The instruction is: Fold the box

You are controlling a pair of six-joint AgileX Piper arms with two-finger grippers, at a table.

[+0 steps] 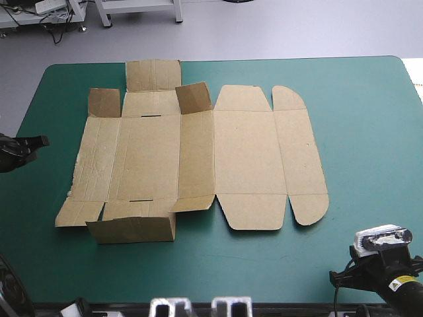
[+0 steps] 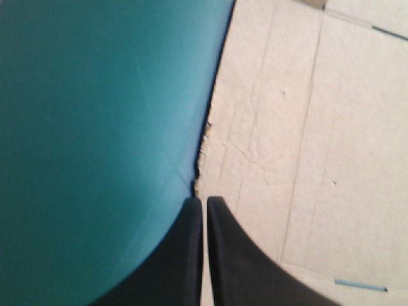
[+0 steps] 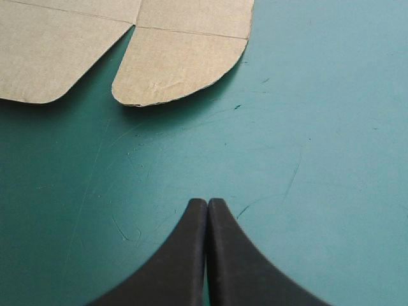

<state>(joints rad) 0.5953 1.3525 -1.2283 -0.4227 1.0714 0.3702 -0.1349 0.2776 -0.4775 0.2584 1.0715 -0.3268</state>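
Teal-green cover (image 1: 360, 132) under box (image 1: 198, 155); overhead cuts off my left arm (image 1: 13, 153), right arm (image 1: 391, 272); left gripper (image 2: 204, 199) pressed together left of its ragged edge, right gripper (image 3: 207, 201) shut over bare cover.

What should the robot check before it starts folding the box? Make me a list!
1. The box lies wholly on the teal-green cover: ok.
2. Nothing lies on top of the box: ok.
3. Walls raised: not ok. A few small flaps tilt up, the rest lies flat.
4. Left gripper at the box's ragged left edge: not ok. It is shut and holds nothing.
5. Left gripper touching the board: no.
6. Right gripper at the box: not ok. It is shut over bare cover, with a rounded flap ahead of it, apart.
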